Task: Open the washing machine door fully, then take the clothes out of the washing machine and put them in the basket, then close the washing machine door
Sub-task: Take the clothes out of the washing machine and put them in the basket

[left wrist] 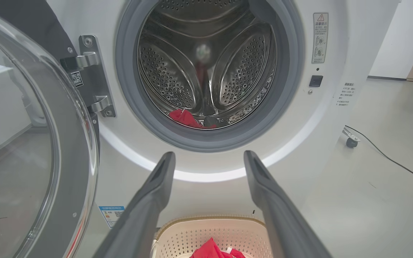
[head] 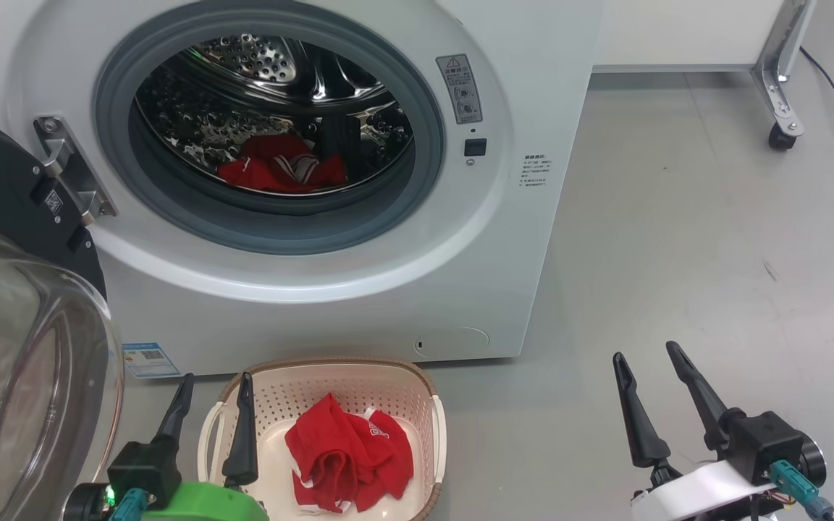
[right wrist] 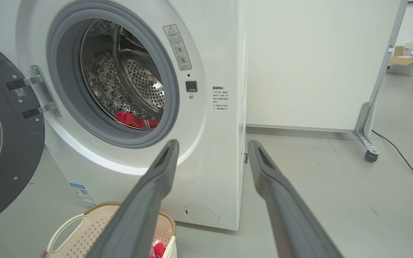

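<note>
Head view: the big white front-loading washing machine is seen across the upper half, with its round black-rimmed glass door swung wide at the left edge. A bright red jersey bundle is lying low in the steel drum, stretched left to right. Below it, the cream perforated plastic basket already holds a second red garment. The left end effector is spread and empty at lower left, by the basket's left rim. The right end effector is spread too, with nothing held, at lower right over bare floor.

Left wrist view: the left end effector is aimed almost squarely at the opening. The red jersey bundle is spotted above the gap between the fingers and a touch left, deep in the drum.

Right wrist view: the right end effector is pointed at the machine's right corner, and the bundle is left well off to the upper left. The left arm is judged the nearer, with a straight forward-and-up reach called for.
</note>
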Controlling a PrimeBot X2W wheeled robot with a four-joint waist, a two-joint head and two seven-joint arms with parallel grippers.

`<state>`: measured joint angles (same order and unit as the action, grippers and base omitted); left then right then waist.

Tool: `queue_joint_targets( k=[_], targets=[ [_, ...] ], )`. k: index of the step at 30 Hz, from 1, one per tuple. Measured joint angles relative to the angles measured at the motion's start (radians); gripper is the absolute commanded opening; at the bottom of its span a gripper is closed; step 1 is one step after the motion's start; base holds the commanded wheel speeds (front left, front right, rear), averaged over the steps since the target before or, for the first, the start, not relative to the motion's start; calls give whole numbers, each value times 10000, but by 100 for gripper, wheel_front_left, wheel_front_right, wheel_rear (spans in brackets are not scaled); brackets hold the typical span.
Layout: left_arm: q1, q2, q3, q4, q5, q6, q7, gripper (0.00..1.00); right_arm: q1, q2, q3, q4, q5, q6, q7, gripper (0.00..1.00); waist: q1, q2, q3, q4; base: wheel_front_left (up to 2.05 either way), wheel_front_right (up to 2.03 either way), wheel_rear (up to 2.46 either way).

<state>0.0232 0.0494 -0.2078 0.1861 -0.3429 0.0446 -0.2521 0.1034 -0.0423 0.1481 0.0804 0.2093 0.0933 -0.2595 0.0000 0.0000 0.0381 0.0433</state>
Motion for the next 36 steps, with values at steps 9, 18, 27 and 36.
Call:
queue_joint_targets(
  k=[9, 18, 27, 36],
  targets=[
    [153, 31, -29, -286, 13, 35, 42, 100, 96, 0, 184, -21, 157, -96, 0, 100, 0, 0, -55, -39, 0, 0, 0],
    [257, 52, -67, -500, 13, 46, 132, 100, 96, 2, 270, -36, 207, -169, 0, 100, 0, 0, -60, -100, 0, 0, 0],
    [353, 56, -111, -706, 15, 119, 232, 100, 96, 2, 334, -54, 249, -244, 0, 100, 0, 0, -14, -159, 0, 0, 0],
    [378, 75, -161, -863, 96, 130, 408, 100, 90, 2, 499, -153, 280, -253, 0, 100, 0, 0, 209, -249, 0, 0, 0]
  ],
)
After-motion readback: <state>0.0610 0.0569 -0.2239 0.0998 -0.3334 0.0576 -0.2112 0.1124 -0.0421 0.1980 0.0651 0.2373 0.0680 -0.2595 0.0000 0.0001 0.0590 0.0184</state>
